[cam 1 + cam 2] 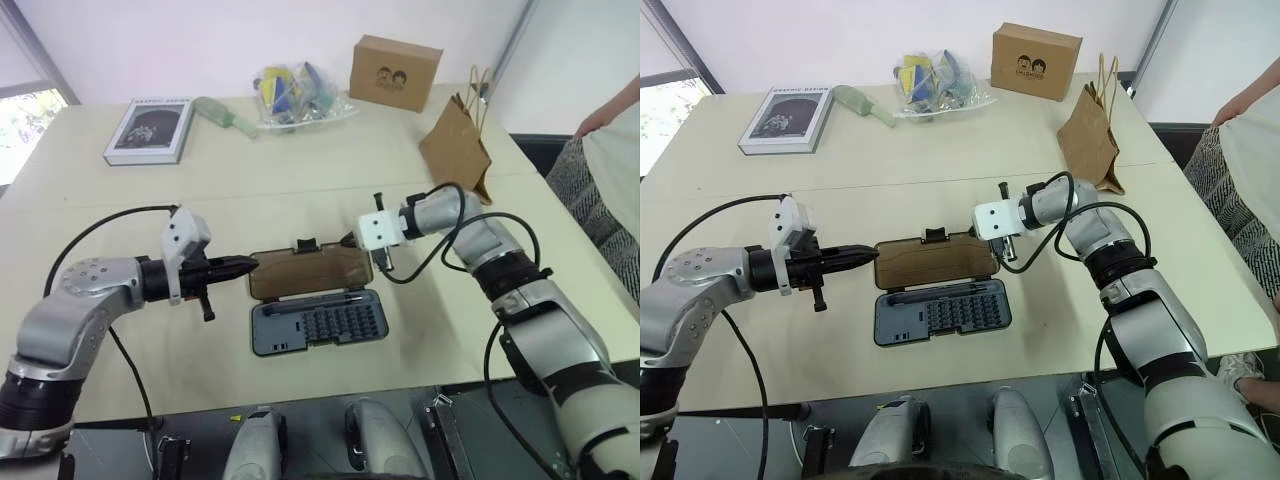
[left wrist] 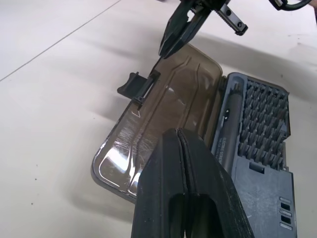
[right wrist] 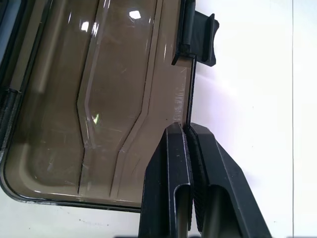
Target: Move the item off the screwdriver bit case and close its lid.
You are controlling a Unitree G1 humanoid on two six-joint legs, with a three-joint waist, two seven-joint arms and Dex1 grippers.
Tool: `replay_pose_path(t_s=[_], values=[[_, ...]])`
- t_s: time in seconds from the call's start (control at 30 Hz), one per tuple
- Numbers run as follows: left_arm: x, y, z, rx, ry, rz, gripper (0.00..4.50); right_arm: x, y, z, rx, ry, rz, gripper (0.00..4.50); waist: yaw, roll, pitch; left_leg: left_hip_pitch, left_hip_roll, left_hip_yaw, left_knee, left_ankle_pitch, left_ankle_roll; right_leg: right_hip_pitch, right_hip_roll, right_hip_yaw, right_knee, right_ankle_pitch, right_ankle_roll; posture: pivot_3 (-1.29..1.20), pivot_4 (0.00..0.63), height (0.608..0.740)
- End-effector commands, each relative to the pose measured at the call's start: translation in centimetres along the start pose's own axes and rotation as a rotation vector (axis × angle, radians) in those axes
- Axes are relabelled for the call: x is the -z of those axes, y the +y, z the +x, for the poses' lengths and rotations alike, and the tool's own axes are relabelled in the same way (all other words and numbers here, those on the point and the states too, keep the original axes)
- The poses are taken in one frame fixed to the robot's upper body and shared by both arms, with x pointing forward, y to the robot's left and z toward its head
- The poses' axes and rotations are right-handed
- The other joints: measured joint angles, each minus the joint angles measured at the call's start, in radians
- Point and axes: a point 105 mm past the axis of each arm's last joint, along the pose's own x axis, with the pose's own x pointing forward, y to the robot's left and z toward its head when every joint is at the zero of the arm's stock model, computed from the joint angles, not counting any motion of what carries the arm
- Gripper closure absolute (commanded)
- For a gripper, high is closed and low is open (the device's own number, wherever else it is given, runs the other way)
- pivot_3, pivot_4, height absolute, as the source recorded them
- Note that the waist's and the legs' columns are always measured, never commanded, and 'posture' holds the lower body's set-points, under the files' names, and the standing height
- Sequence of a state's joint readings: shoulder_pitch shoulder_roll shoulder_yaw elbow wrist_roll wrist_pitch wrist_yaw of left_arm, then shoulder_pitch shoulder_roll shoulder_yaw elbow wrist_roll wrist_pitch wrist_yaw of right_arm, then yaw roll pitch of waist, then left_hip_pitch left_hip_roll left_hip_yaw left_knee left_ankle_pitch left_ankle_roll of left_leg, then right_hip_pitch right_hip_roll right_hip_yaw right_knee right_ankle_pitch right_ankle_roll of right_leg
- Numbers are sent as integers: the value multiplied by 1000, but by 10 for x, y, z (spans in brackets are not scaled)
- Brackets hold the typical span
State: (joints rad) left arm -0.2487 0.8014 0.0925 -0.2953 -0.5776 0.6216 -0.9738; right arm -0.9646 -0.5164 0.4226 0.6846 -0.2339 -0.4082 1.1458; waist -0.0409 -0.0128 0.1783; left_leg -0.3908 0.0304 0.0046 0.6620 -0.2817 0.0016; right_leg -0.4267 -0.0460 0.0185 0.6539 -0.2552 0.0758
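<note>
The bag (image 1: 458, 146) stands apart on the worktop (image 1: 300, 180); the case (image 1: 318, 324) lies open. Our right pincer (image 3: 188, 134), shut and empty, is at the far edge of the lid (image 1: 305, 272); next we must flip it over. Left pincer (image 1: 238, 266) shut too.

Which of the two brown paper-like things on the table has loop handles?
The kraft paper bag, standing near the table's right edge, has twisted loop handles. The cardboard box behind it has printed faces and none.

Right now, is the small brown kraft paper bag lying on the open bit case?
No, the brown kraft paper bag stands on the table, apart from the case.
</note>
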Motion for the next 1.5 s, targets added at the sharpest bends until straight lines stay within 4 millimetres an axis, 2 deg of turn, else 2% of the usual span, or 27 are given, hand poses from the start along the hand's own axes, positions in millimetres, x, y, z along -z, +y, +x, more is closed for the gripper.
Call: replay_pose_path(t_s=[0.03, 0.17, 0.6, 0.8, 0.83, 0.87, 1.07, 1.13, 1.23, 1.33, 1.5], values=[[-8, 0, 0, -2, -23, 34, 4500, -2, -6, -5, 13, 13, -22, 4473, 0, 0, 0, 0, 0, 0, 0, 0, 0, 0, 0, 0, 0, 0, 0, 0, 150, 740], [-7, -1, 0, -3, -21, 36, 4500, 5, 0, -7, -11, 49, -39, 4473, 2, 0, 0, 0, 0, 0, 0, 0, 0, 0, 0, 0, 0, 0, 0, 0, 150, 740], [-7, -2, 3, 11, -16, 44, 4500, 16, 0, -17, 11, 88, -9, 4473, 5, 0, 0, 0, 0, 0, 0, 0, 0, 0, 0, 0, 0, 0, 0, 0, 150, 740], [-7, -2, 4, 17, -15, 45, 4500, 14, 2, -17, 14, 65, 28, 4473, 5, 0, 0, 0, 0, 0, 0, 0, 0, 0, 0, 0, 0, 0, 0, 0, 150, 740], [-7, -1, 4, 17, -15, 45, 4500, 13, 2, -17, 16, 65, 30, 3898, 4, 0, 0, 0, 0, 0, 0, 0, 0, 0, 0, 0, 0, 0, 0, 0, 150, 740], [-8, -1, 4, 17, -16, 45, 4500, 13, 2, -17, 17, 67, 31, 3674, 4, 0, 0, 0, 0, 0, 0, 0, 0, 0, 0, 0, 0, 0, 0, 0, 150, 740], [-8, -1, 5, 19, -19, 43, 4500, 9, 0, -21, 11, 51, 56, 849, -1, 0, 0, 0, 0, 0, 0, 0, 0, 0, 0, 0, 0, 0, 0, 0, 150, 740], [-8, -1, 5, 19, -20, 42, 4500, 7, -3, -26, 20, 43, 62, 849, 0, 0, 0, 0, 0, 0, 0, 0, 0, 0, 1, 0, 0, 0, 0, 0, 150, 740], [-10, -5, 7, 38, -34, 26, 4500, 1, -19, -40, 102, 13, 107, 849, 0, 0, 0, 0, 0, 0, 0, 0, 0, 0, 1, 0, 0, 0, 0, 0, 150, 740], [-24, -18, 9, 106, -108, -39, 4500, -5, -32, -55, 203, -34, 160, 849, 2, 0, 0, 0, 0, 0, 0, 0, 0, 0, 0, 0, 0, 0, 0, 0, 150, 740], [-31, -31, 10, 189, -114, -93, 4500, -12, -39, -67, 329, -106, 273, 849, 4, 0, 0, 0, 0, -1, 0, 0, 0, 0, 0, 0, 0, 0, 0, 0, 150, 740]])
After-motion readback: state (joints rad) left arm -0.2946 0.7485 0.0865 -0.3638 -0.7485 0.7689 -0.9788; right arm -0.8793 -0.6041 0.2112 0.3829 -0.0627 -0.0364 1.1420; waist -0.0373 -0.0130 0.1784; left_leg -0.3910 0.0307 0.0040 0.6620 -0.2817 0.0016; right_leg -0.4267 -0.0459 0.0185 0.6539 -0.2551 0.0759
